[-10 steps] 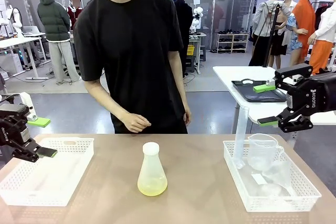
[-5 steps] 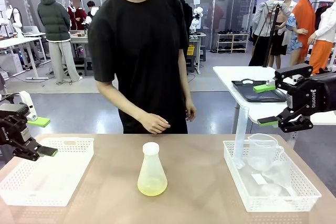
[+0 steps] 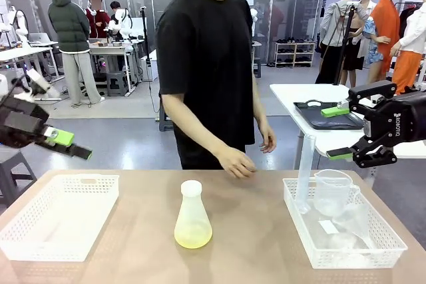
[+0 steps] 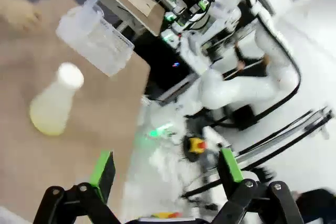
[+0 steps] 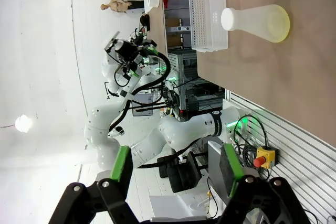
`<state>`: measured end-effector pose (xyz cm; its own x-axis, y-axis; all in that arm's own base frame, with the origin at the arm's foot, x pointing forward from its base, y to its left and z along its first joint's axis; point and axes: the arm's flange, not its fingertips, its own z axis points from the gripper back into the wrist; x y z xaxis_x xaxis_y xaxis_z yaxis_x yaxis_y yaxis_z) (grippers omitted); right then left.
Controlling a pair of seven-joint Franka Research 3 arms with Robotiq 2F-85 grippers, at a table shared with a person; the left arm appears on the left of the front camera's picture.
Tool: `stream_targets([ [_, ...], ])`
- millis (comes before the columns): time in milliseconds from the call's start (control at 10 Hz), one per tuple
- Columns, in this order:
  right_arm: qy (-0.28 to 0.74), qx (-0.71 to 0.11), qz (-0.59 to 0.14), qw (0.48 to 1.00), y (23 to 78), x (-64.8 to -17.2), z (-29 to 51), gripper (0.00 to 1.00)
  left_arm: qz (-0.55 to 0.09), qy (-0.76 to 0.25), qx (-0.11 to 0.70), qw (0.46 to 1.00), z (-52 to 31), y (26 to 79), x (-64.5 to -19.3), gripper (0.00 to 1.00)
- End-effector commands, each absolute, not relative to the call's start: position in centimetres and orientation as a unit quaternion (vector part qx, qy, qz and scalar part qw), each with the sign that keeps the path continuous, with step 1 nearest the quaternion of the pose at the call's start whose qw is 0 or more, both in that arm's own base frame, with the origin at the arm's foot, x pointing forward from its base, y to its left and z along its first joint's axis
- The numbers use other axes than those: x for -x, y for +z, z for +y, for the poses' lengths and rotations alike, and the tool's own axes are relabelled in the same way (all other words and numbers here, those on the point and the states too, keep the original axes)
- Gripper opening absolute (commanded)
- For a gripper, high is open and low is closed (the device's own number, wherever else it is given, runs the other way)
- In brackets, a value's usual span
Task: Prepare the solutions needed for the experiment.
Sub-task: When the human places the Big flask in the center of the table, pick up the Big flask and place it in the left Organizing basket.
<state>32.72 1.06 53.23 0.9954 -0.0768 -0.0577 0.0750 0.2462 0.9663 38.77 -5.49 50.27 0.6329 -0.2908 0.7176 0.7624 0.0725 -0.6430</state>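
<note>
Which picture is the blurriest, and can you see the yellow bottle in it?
Left wrist view: the blurriest, all smeared, yet the flask and its yellow liquid show as a soft shape. Right wrist view: sharp, but rolled sideways, so the flask seems to lie down. Front view: sharp, only the left gripper slightly blurred.

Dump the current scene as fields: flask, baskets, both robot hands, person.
flask: upright, mid-table, white stopper on, untouched
solution: pale yellow, shallow layer in flask bottom
left basket: white, left of flask
right basket: white, right of flask; holds cylinder and beaker
left hand: open, empty, raised near left basket's far left corner
right hand: open, empty, raised beyond right basket
person: stands at far side; person's hand over far table edge, clear of flask
</note>
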Motion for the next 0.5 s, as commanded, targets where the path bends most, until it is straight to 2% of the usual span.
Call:
stream_targets([
  [0, -0.042, -0.617, -0.004, 0.786, 53.33, -32.78, 1.05, 0.85, -0.391, -0.46, 0.479, 0.638, -6.74, 50.04, -39.33, 1.0],
  [200, -0.042, -0.617, -0.004, 0.786, 53.33, -32.78, 1.05, 0.85, -0.478, -0.452, 0.472, 0.587, -7.5, 50.59, -39.0, 1.0],
  [300, -0.042, -0.617, -0.004, 0.786, 53.33, -32.78, 1.05, 0.85, -0.498, -0.454, 0.46, 0.579, -7.54, 50.43, -39.2, 1.0],
  [400, -0.042, -0.617, -0.004, 0.786, 53.33, -32.78, 1.05, 0.85, -0.474, -0.449, 0.464, 0.599, -7.14, 49.88, -39.62, 1.0],
])
